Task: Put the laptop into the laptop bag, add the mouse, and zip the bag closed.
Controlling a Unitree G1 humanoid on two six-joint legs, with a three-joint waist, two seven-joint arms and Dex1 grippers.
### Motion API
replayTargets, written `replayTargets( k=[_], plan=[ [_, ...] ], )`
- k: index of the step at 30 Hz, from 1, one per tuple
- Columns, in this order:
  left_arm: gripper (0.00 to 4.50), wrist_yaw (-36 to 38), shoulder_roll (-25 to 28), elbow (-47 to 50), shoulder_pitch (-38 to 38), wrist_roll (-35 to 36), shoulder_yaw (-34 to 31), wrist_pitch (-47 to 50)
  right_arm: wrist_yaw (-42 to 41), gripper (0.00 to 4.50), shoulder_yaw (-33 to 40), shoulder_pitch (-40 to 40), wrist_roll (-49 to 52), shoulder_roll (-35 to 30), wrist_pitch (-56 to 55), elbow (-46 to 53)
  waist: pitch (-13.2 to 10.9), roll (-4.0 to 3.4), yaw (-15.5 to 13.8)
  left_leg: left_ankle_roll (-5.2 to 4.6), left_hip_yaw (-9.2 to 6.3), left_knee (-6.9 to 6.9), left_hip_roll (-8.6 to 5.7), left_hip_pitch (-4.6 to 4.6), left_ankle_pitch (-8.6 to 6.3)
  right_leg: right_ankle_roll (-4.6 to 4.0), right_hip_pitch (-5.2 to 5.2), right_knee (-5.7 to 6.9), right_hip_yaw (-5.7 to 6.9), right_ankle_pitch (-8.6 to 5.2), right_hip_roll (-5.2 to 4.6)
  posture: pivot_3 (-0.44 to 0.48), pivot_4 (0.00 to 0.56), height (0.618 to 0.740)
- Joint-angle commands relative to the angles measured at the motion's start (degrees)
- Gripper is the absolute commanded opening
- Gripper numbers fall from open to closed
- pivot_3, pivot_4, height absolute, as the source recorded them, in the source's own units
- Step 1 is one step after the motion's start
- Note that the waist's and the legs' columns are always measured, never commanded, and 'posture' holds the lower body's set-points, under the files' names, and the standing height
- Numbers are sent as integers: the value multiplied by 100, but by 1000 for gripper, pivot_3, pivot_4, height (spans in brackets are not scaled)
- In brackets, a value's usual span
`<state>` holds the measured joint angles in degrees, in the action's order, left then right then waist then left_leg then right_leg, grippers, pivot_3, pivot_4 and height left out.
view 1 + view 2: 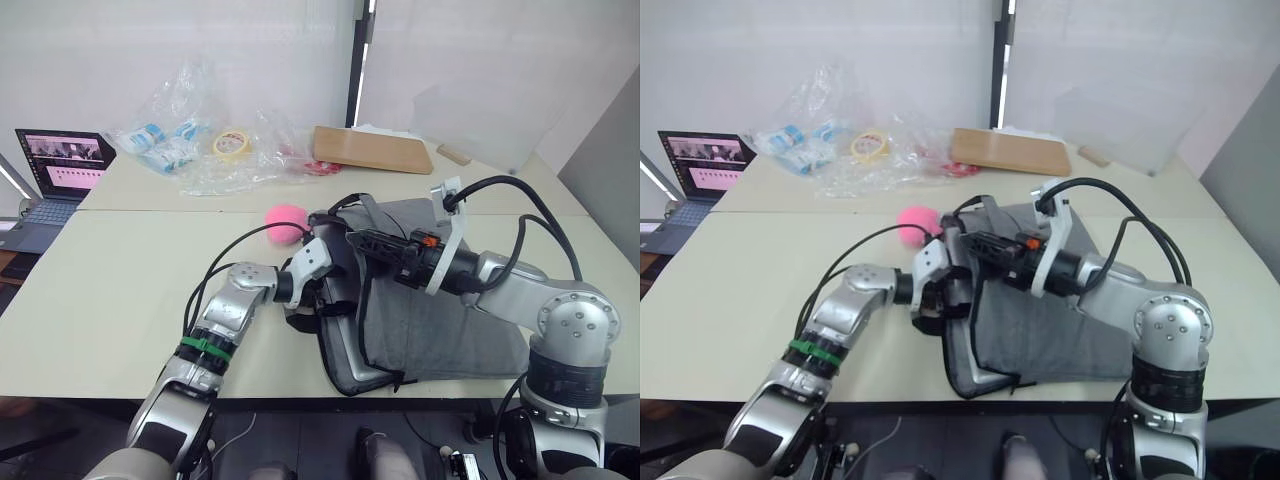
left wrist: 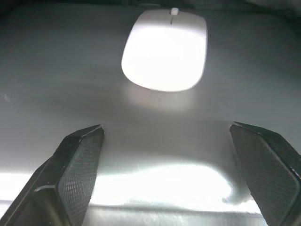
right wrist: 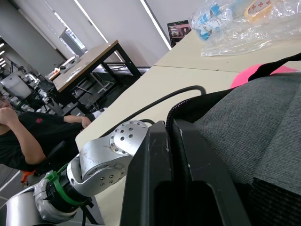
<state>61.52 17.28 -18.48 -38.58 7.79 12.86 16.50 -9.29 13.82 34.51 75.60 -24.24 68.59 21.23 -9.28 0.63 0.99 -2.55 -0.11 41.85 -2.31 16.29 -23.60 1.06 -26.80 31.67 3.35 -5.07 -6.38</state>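
One laptop bag [image 1: 420, 320] lies near the front edge of the desk [image 1: 110, 290], right of centre, its long axis running from the front edge toward the back; its open mouth faces the desk's left side. One mouse [image 2: 164, 49] sits inside, white and oval, on the smooth grey lid of the laptop [image 2: 56, 75]; its scroll-wheel end points away from the left wrist camera, deeper into the bag. The laptop is largely hidden by the bag; only a pale edge shows at the opening. The left gripper [image 2: 171, 165] reaches into the mouth with its two fingers spread apart, holding nothing, the mouse just beyond them. The right gripper [image 1: 358, 243] is pinched together on the bag's upper flap at the zipper edge, lifting it. One pink fluffy ball [image 1: 285, 223] rests beside the bag's back left corner, partly behind a black cable; one small dark laptop [image 1: 55, 185] with a lit screen stands at the desk's far left edge, cut off.
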Motion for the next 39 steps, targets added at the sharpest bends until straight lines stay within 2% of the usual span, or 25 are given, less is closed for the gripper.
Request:
replayTargets(
  k=[1, 5, 11, 16, 18, 24, 30, 39],
  plan=[
    [4469, 65, 216, 431, 172, 238, -221, 72, -188, 0, 38, 169, 299, -38, -280, 139, 0, 0, 8, 0, 1, 0, 1, 0, 0, 0, 0, 0, 0, 0, 0, 0, 150, 740],
    [4469, 156, 625, 794, 408, 506, -555, 119, -243, 0, -5, 207, 262, -80, -306, 67, 0, -1, 1, 2, 1, 0, 1, 1, 0, 0, -2, 1, 0, 0, 0, 0, 150, 740],
    [4469, 207, 1259, 1141, 863, 1233, -1381, 694, -384, 0, -74, 235, 206, -225, -302, 25, -1, -2, 20, 3, 3, -1, 0, 6, 1, 0, -18, 3, 0, 0, 2, 0, 150, 740],
    [4469, -23, 1804, 1829, 1552, 1641, -2024, 1207, -908, 0, -344, 193, -90, -527, -272, 91, -2, -5, 56, 7, 6, -4, -1, 9, 0, 0, -26, 0, 6, 0, 3, 0, 150, 740],
    [4469, -193, 1961, 1979, 1860, 1721, -2327, 1262, -1299, 0, -702, 71, -572, -722, -408, 236, -3, -6, 78, 13, 9, -6, -2, 7, 0, -1, -25, -2, 11, -1, 4, 0, 150, 740],
    [4469, -395, 2318, 2469, 2575, 2042, -2954, 1500, -2159, 0, -1199, -57, -1097, -934, -657, 296, -4, -7, 128, 38, 27, -12, 0, 7, 1, -11, -25, -1, 35, -8, 7, 0, 150, 740],
    [4469, -572, 2531, 2720, 3040, 2196, -3303, 1559, -2742, 0, -1452, -123, -1455, -1053, -784, 249, -5, -10, 163, 65, 25, -19, 3, 1, 3, -23, -25, 3, 54, -15, 10, 0, 150, 740],
    [4469, -735, 2708, 2674, 3204, 2225, -3540, 1450, -2872, 0, -1576, -170, -2051, -962, -1059, 150, -5, -9, 151, 81, 23, -22, 7, -4, 7, -33, -24, 17, 56, -21, 13, 0, 150, 740]
  ],
)
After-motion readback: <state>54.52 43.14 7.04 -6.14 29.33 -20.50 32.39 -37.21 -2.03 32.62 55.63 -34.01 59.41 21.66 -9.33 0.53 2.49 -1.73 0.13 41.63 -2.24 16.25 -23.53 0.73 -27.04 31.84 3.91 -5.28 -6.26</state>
